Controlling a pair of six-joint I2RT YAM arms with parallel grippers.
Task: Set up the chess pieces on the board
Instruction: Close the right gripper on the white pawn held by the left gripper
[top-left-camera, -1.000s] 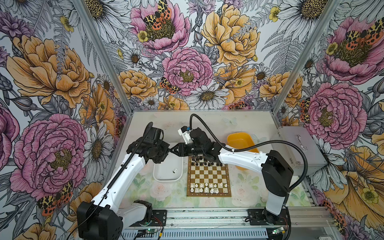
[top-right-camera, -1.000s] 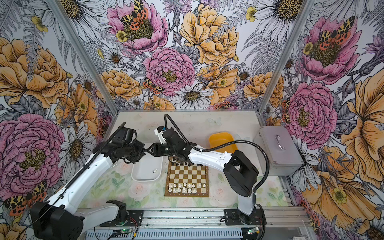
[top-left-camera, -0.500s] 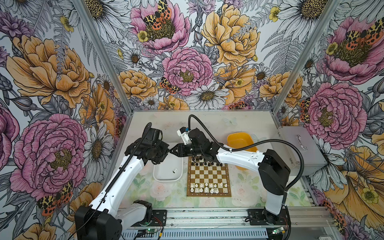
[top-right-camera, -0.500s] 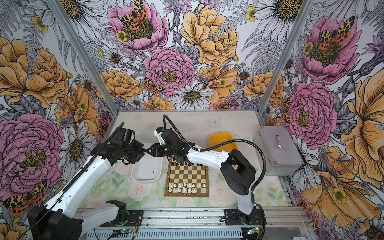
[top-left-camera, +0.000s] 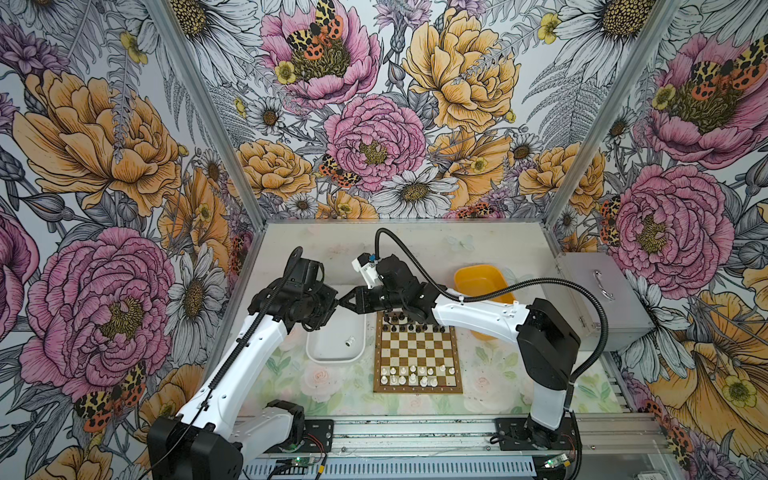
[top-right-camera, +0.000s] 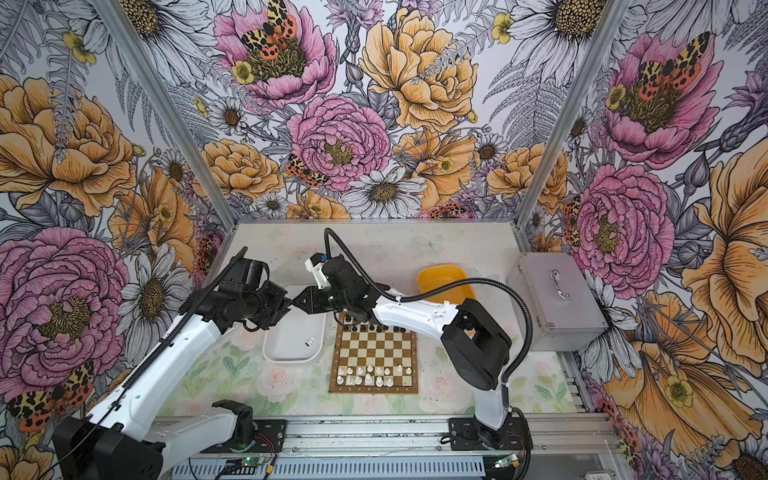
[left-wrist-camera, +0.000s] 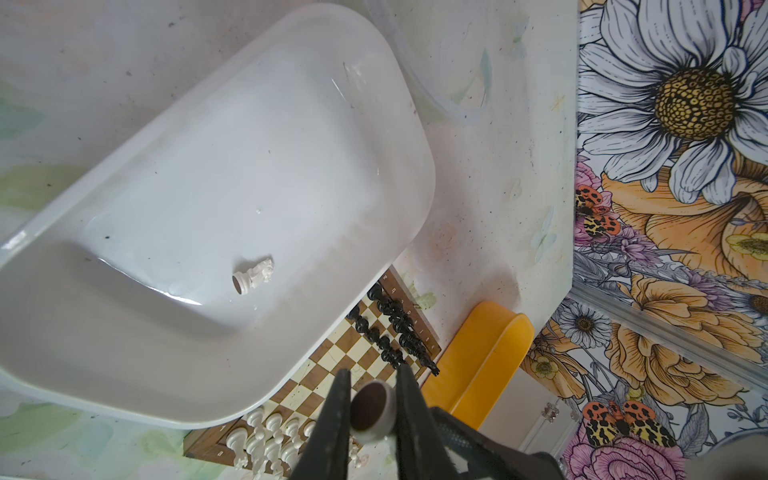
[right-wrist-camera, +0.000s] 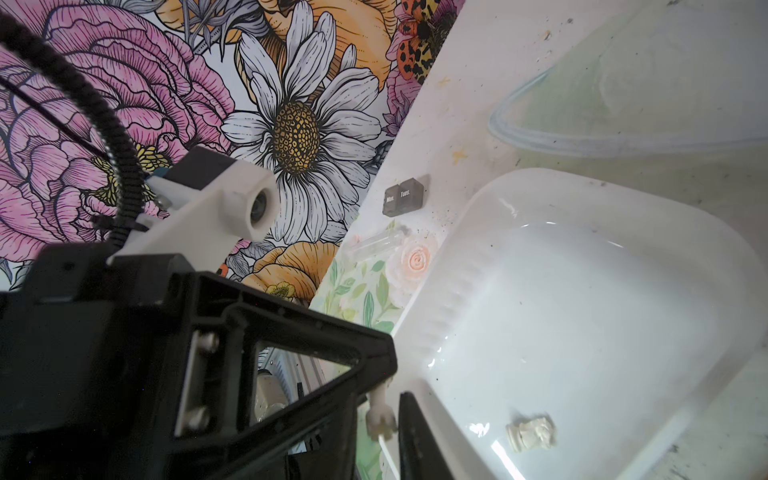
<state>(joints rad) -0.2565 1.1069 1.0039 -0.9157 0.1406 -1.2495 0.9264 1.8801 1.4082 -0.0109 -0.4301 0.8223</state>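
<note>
Both grippers meet tip to tip above the far end of the white tray (top-left-camera: 316, 357). My left gripper (left-wrist-camera: 372, 374) is shut on a white chess piece (left-wrist-camera: 372, 411), clamped at its felt-bottomed base. The piece's notched top (right-wrist-camera: 380, 422) pokes between the jaws of my right gripper (top-left-camera: 345, 300). It touches one finger (right-wrist-camera: 411, 436), and a slim gap shows on the other side. A white knight (left-wrist-camera: 253, 276) lies on its side in the tray. The board (top-left-camera: 415, 349) holds black pieces (top-left-camera: 409, 323) on its far rows and white pieces (top-left-camera: 411, 374) on its near rows.
A yellow tray (top-left-camera: 482, 286) stands behind the board's right corner, partly under the right arm. There is a grey metal box (top-left-camera: 602, 299) at the right edge. Two small dark blocks (right-wrist-camera: 403, 197) and a clear lid (right-wrist-camera: 623, 124) lie beyond the white tray.
The right gripper's jaws have narrowed around the top of the piece that the left gripper holds. Both arms have drifted slightly left and otherwise stayed in place.
</note>
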